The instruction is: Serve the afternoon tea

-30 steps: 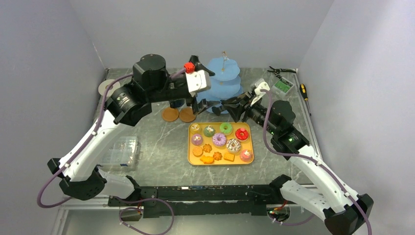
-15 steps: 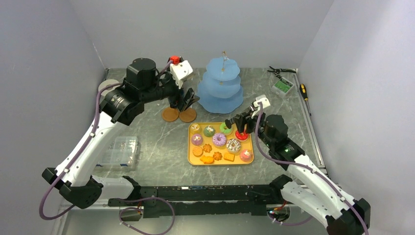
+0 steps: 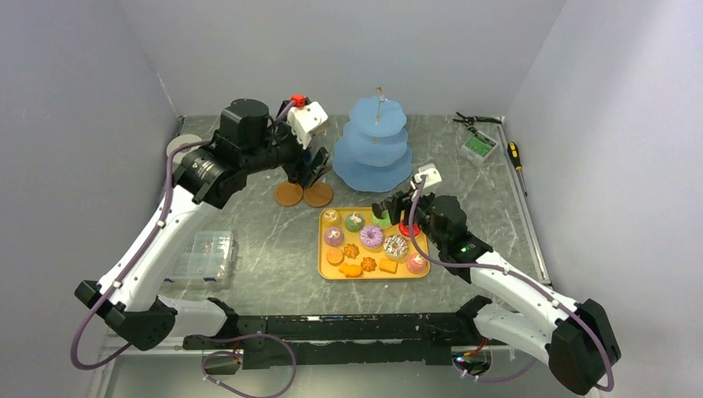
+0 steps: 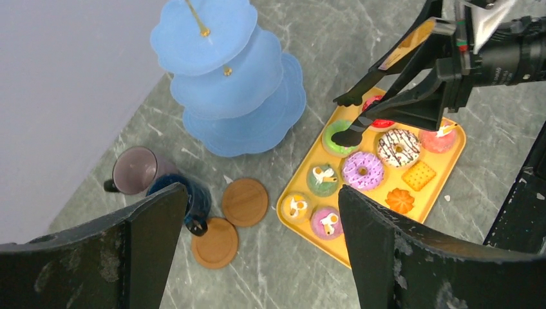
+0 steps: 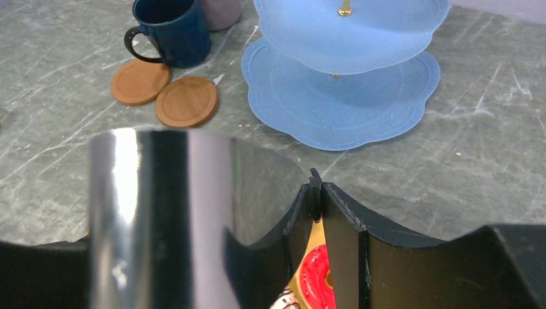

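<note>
Hovering, both arms aloft

Right gripper (image 4: 444,90) pinches black tongs (image 4: 373,116) over a green ring doughnut (image 4: 335,136) on the yellow rectangular tray (image 4: 458,145), in front of the light-blue three-tier stand (image 4: 238,84). Left gripper (image 4: 262,190), fingers (image 4: 399,257) spread, hangs over two brown round coasters (image 4: 245,201) left of it.

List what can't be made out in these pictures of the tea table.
Top view: the dark-blue mug and mauve mug are lost under the left hand.
Right wrist view: the tongs cover nearly all the yellow tray; only about half of the red doughnut and a bit of the striped one show. The mauve mug is cut by the top edge.
Left wrist view: whether the tongs' tips touch the green doughnut is too small to tell.
</note>
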Tool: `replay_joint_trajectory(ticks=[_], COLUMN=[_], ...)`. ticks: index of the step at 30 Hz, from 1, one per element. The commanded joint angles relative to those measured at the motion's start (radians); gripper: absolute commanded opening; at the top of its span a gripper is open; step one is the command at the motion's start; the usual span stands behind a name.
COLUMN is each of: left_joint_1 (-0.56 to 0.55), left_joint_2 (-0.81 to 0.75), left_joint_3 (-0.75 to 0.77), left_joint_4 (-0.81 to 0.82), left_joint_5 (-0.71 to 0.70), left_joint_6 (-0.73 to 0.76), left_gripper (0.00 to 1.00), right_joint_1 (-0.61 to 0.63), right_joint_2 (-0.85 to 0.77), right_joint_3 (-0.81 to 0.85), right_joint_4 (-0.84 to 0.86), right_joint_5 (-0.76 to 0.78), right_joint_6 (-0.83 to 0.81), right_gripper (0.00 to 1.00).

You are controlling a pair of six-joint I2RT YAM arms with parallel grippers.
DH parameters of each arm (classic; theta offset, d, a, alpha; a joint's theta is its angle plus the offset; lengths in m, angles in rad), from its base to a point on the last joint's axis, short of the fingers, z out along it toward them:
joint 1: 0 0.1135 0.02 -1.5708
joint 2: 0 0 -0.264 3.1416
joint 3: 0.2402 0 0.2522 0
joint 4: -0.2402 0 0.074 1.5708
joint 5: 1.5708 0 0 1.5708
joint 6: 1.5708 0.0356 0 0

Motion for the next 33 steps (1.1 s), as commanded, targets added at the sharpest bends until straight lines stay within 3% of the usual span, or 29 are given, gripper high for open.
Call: replay_joint_trajectory(ticks=[1, 9, 33], left_joint_1=[0.032, 0.094, 0.097], left_joint_2=[0.059, 0.101, 0.060], left_joint_3=[0.069, 0.075, 0.044], left_joint_4=[-0.080, -0.112, -0.053], left_joint_5=[-0.068, -0.091, -0.008], left_joint_6=[-0.052, -0.084, -0.081], left_gripper=[0.93, 0.93, 0.93], right_joint_1=[0.024, 0.064, 0.088], right_joint_2=[0.026, 0.084, 0.232], right_joint_3=[-0.014, -0.052, -0.079], right_joint_4=[0.154, 0.201, 0.292], right_joint_5=[0.042, 0.104, 0.139], right_joint_6=[0.011, 0.003, 0.028], right_gripper=[0.65, 0.65, 0.66])
